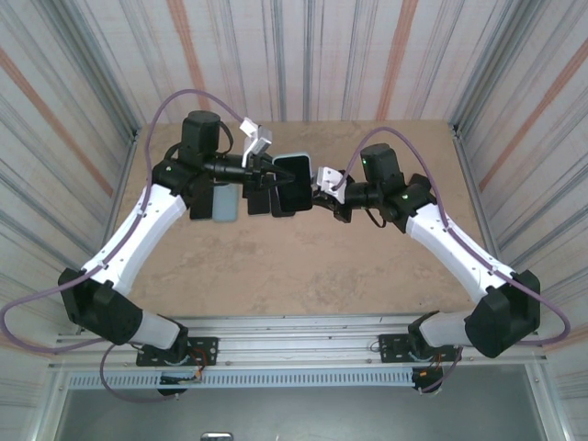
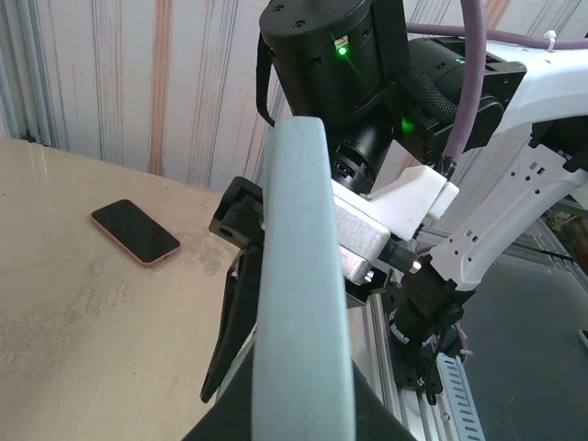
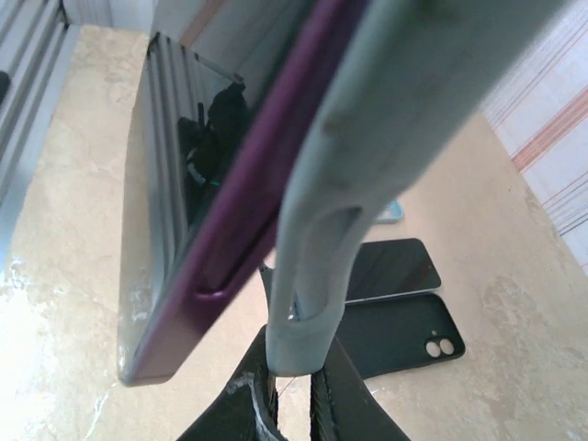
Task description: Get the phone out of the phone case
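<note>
A purple phone with a dark screen is held in the air, partly lifted away from its pale grey-green phone case. My right gripper is shut on the case's lower corner. In the left wrist view the case's edge runs up between the fingers of my left gripper, which is shut on it. From above, both grippers meet over the middle of the table, the left gripper on one side of the phone and the right gripper on the other.
On the tabletop below lie a black phone, a black case with two camera holes, and a pale blue item. A pink-edged phone lies further off. Striped walls enclose the table.
</note>
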Controlling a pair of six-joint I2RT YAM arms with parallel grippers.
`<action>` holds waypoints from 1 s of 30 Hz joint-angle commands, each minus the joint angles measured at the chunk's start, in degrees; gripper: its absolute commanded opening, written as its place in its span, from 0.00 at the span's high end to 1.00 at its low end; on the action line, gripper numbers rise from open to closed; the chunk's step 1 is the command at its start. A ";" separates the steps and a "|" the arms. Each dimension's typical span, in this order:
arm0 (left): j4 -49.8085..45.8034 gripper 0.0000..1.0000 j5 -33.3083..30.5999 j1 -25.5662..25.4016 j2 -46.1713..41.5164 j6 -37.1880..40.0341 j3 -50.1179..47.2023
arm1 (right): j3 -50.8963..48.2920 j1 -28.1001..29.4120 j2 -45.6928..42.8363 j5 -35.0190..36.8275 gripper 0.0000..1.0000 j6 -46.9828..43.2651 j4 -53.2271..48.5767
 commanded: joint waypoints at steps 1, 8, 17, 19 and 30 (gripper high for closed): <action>-2.37 1.00 3.91 -2.06 0.33 -2.21 0.28 | 0.50 -0.26 -1.48 -3.33 0.91 4.06 9.94; 2.72 1.00 2.47 -1.48 -0.83 -5.11 -0.56 | -1.45 -2.56 -3.40 -11.31 0.83 9.07 10.71; 6.26 1.00 1.74 -1.40 -1.00 -7.96 -1.83 | -2.51 -3.70 -3.54 -18.04 0.72 14.36 13.12; 8.72 1.00 0.85 -1.40 -1.26 -10.14 -2.31 | -2.49 -3.79 -3.20 -19.06 0.71 15.43 13.16; 30.61 1.00 -12.83 -1.72 -2.42 -31.36 -7.45 | -7.28 -7.15 -2.52 -23.82 0.57 40.17 28.51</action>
